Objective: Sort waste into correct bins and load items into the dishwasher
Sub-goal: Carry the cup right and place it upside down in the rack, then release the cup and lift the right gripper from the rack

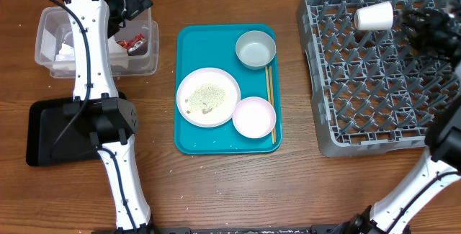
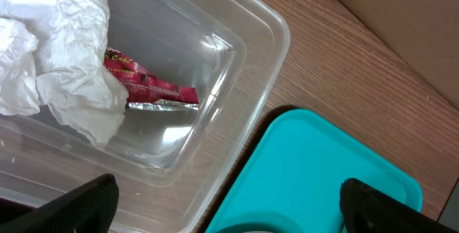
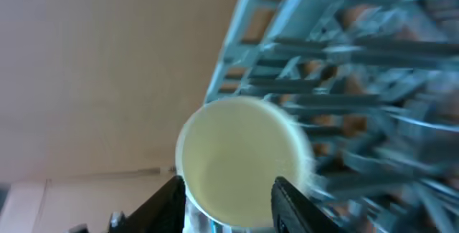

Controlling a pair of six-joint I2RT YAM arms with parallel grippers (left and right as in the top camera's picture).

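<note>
Overhead: white round cup (image 1: 374,16), likely light, slick, near far edge of grey pegged plastic rack (image 1: 338,129); take by rim; left jaws spread, right jaws unclear.

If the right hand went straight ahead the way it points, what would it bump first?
The white cup, right in front of the right hand, between its fingers, on the grey dish rack. They may already be touching; the picture is too blurry to tell.
</note>
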